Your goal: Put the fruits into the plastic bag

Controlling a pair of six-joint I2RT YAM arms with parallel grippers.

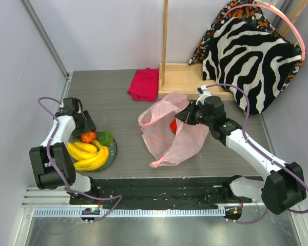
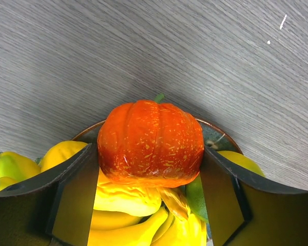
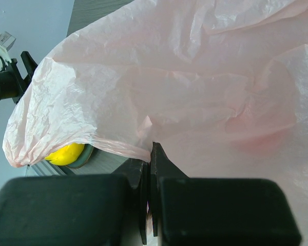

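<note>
Bananas (image 1: 87,154) and a green fruit (image 1: 106,137) lie on the plate (image 1: 114,149) at left. There the left gripper (image 2: 150,154) clamps the orange fruit (image 2: 150,138), probably to lift it. Further right, the right gripper (image 3: 150,164) pinches the bag (image 3: 195,77) rim, fingers together, which keeps its mouth open. A red fruit (image 1: 173,125) sits inside.

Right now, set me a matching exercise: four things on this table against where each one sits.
1 orange fruit
2 red fruit
3 bananas
4 red cloth

A inside the pink bag
B on the plate
C between the fingers of the left hand
D beside the wooden stand

Pairs: 1-C, 2-A, 3-B, 4-D
</note>
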